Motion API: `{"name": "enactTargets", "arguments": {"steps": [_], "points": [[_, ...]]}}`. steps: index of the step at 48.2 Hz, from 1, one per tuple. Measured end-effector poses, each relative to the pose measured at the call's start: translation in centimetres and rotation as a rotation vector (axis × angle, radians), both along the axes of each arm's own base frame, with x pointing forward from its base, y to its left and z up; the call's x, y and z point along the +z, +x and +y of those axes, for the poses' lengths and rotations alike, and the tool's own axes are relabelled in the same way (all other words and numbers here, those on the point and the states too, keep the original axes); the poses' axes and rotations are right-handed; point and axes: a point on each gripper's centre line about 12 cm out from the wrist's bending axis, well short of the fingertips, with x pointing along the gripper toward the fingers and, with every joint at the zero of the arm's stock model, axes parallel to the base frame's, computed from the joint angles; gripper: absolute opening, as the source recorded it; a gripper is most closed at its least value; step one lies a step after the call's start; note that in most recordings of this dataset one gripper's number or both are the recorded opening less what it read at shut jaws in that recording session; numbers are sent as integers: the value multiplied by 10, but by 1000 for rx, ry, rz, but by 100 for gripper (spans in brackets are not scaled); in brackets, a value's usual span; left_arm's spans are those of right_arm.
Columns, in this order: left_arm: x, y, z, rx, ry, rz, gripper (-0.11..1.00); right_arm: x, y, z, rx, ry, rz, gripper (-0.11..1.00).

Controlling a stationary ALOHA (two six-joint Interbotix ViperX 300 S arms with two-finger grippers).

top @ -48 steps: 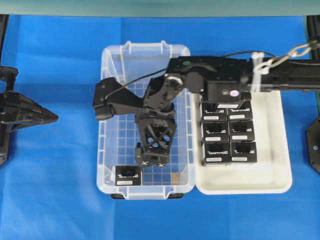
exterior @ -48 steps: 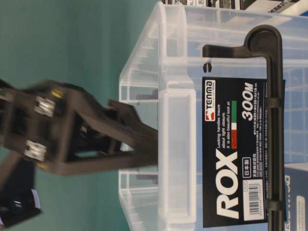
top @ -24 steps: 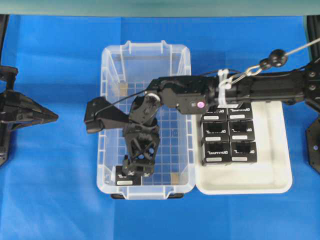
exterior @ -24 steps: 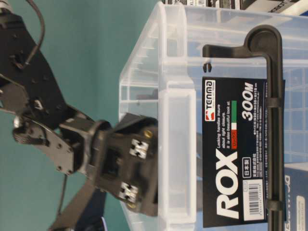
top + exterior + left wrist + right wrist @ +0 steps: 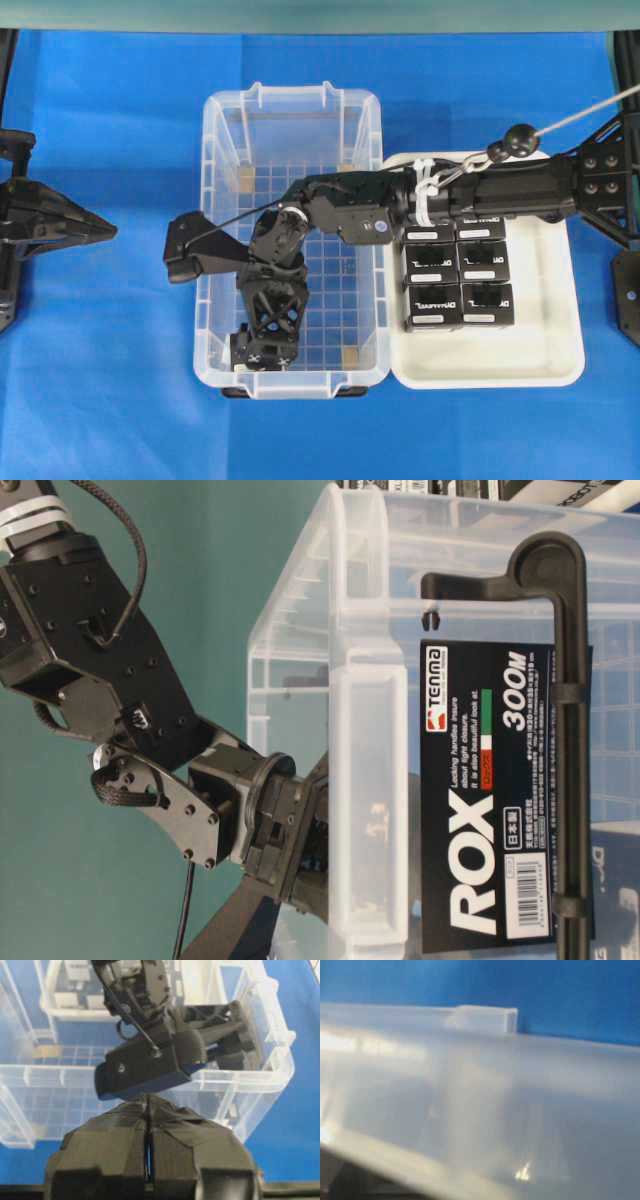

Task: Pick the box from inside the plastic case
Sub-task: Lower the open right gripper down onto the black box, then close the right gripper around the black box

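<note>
Two arms shared the desk: the left gripper (image 5: 100, 230) idled, fingers pressed together and empty, while the right gripper (image 5: 262, 355), fingers spread wide, seemingly straddled the box (image 5: 240, 350) inside the plastic case (image 5: 215, 200), ready to grasp.

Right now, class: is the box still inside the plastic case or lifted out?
Inside: the box lies on the plastic case floor, right end effector over it.
</note>
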Motion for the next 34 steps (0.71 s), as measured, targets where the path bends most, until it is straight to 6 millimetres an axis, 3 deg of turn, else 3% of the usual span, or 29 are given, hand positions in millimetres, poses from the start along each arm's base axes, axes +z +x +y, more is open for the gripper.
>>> {"name": "enactTargets", "arguments": {"steps": [11, 22, 34], "points": [[-1, 0, 0, 2, 0, 2, -6, -2, 1, 2, -2, -8, -10, 100], [-2, 0, 0, 2, 0, 5, -6, -7, 0, -8, 11, -78, -17, 100], [-2, 0, 1, 3, 0, 5, -6, -8, -1, -47, -41, -113, -10, 100]]}}
